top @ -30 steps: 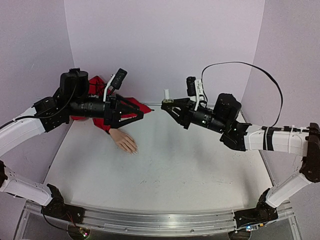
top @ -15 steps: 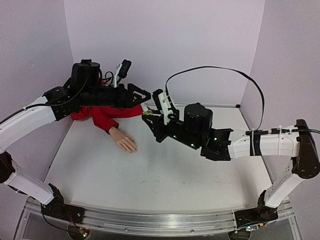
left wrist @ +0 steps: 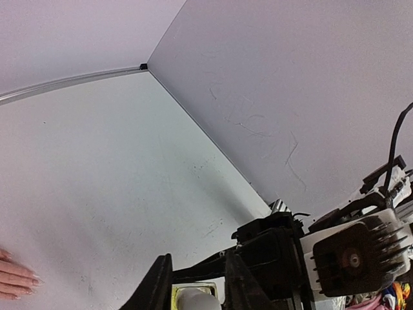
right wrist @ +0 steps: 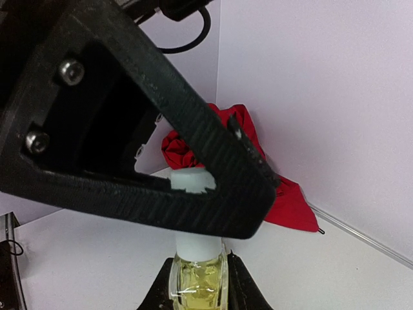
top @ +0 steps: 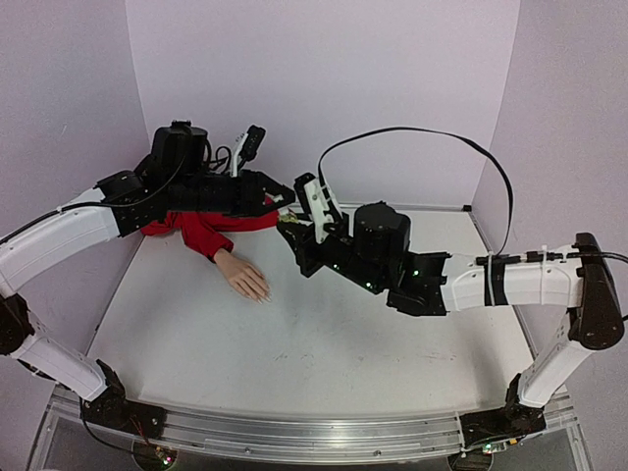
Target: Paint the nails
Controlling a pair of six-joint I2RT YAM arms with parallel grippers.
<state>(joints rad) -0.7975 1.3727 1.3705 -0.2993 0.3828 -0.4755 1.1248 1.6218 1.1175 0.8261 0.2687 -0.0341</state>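
Uncapping stage | right end effector [top: 290, 228] clamped the polish bottle [right wrist: 197, 279] | left end effector [left wrist: 199, 274] pinched its white cap [right wrist: 193, 244] | cap not yet off; nails [left wrist: 35, 281] looked unpainted.

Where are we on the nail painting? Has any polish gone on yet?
Done: the right gripper holds the bottle. In hand: the left gripper appears to pinch its cap, which is not off yet. Left: open it and paint the nails of the mannequin hand, which lies apart from both grippers; the nails look bare.
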